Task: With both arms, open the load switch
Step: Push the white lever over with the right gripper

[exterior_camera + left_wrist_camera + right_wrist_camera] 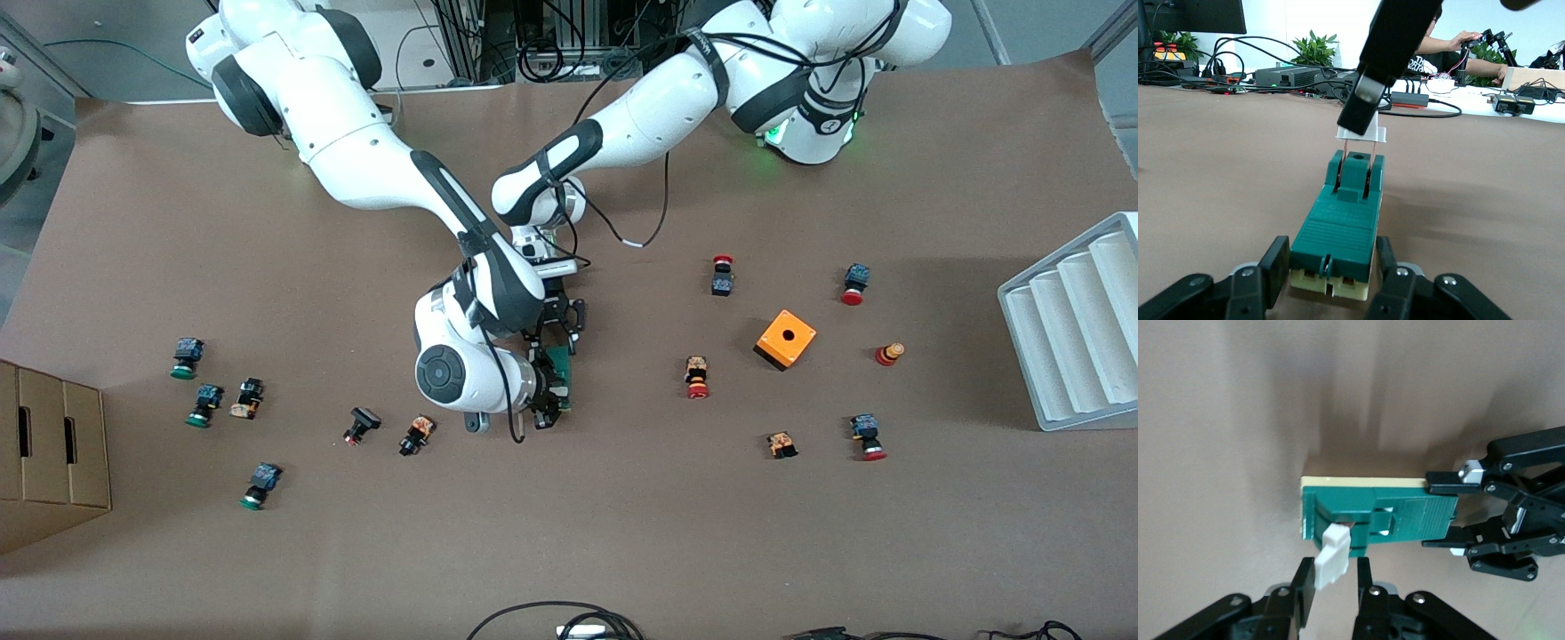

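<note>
Lying flat on the brown table point(622, 533) near its middle, the load switch point(560, 373) is a narrow green bar on a cream base, with both grippers on it. Toward the right arm's end of the table, a cardboard box point(49, 453) sits at the edge, with green-capped push buttons point(184, 357) and a few darker ones scattered near it. The right arm point(373, 169) reaches in from its base and bends down over the switch; the right gripper point(1331, 587) has its two fingers part open around the small white handle point(1328, 561), which is tilted up off the green body on thin copper blades, as the left wrist view shows point(1362, 133). The left arm point(658, 98) comes from its base at the other end, and the left gripper point(1331, 270) clamps the end of the switch farther from the handle, one finger pressed on each long side of the green body point(1335, 233). Toward the left arm's end, red-capped push buttons point(722, 274) lie spread about, well apart from the switch, around an orange cube point(785, 339) with a round hole on top. A white ribbed tray point(1071, 329) rests at that end's edge.
</note>
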Controlling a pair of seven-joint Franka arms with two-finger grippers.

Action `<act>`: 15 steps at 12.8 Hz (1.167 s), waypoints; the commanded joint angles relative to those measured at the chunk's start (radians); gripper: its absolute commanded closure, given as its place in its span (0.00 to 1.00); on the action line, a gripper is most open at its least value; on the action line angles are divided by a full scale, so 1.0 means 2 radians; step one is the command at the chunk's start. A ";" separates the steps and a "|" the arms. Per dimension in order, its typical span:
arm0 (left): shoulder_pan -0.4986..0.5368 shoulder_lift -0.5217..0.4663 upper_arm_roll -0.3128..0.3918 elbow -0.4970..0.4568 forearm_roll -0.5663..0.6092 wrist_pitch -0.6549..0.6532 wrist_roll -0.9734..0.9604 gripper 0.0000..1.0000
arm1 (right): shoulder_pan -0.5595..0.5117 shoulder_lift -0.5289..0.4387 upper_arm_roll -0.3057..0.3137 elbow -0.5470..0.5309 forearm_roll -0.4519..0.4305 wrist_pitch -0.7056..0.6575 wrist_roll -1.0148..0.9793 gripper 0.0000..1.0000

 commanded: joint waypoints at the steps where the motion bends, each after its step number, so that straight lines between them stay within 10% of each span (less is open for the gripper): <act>1: -0.001 -0.001 -0.001 0.002 -0.006 -0.002 0.005 0.40 | -0.002 -0.019 0.007 -0.034 0.008 -0.010 -0.011 0.68; 15: -0.001 0.000 -0.001 0.002 -0.006 -0.002 0.004 0.40 | -0.002 -0.033 0.007 -0.034 0.009 -0.010 -0.008 0.73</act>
